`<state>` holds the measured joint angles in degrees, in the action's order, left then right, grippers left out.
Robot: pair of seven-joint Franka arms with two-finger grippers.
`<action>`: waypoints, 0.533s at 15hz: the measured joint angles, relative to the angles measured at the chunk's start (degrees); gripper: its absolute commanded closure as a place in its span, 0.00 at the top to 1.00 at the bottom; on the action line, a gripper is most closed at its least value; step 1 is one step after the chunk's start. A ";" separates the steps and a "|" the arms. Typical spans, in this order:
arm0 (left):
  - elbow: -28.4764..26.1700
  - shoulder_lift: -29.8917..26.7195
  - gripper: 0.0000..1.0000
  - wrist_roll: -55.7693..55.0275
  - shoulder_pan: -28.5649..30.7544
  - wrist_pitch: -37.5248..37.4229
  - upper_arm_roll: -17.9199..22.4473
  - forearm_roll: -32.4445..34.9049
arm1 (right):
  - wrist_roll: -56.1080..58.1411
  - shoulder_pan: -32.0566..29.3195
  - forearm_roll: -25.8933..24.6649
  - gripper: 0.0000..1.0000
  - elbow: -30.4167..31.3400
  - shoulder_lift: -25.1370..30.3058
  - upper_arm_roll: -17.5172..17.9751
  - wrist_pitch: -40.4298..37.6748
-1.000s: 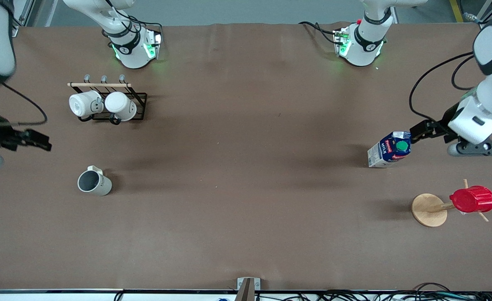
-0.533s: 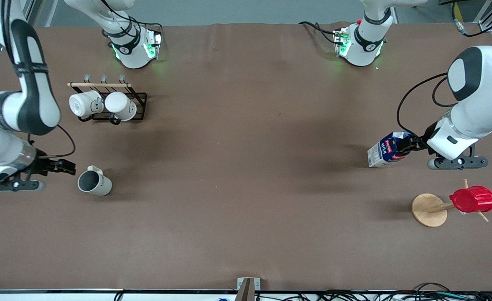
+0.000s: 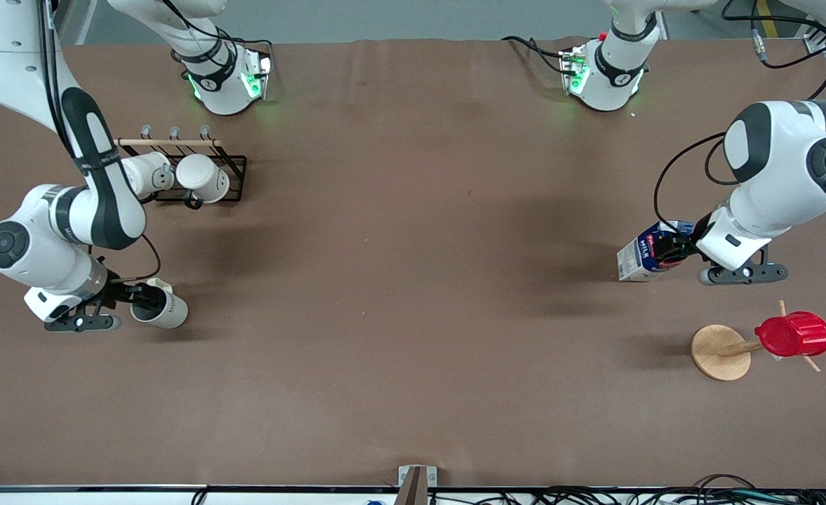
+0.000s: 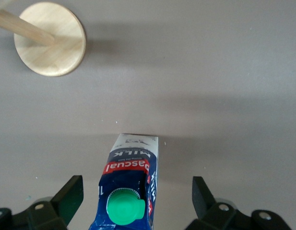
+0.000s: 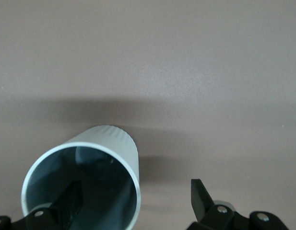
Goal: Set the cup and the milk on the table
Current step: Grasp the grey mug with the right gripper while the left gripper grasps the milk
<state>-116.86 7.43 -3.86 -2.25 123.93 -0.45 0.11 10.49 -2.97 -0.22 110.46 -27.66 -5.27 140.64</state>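
From the front camera, my right gripper (image 3: 130, 298) sat at the cup (image 3: 162, 308), near the table's (image 3: 413, 365) right-arm edge, and my left gripper (image 3: 679, 247) sat at the milk (image 3: 648, 251), near the left-arm edge; the brown middle lay bare and roomy.

In the left wrist view, my fingers (image 4: 68, 196) stood wide on either side of the carton (image 4: 128, 191), not yet touching it. I judged the step to be grasping, the next move a squeeze below the green cap (image 4: 122, 209).

In the right wrist view, one finger (image 5: 71, 199) seemed to be inside the mug (image 5: 85, 184) and the other outside its wall, apart; closing on the rim came next.
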 measured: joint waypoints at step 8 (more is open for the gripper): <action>-3.83 0.16 1.00 0.16 0.41 2.19 0.05 0.00 | 0.02 0.01 2.29 0.00 -0.02 -0.57 0.56 0.50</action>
<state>-120.69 7.59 -3.70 -1.85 126.12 -0.40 0.11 10.51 -2.97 2.07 110.45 -28.24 -4.72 141.14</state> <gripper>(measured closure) 0.000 0.617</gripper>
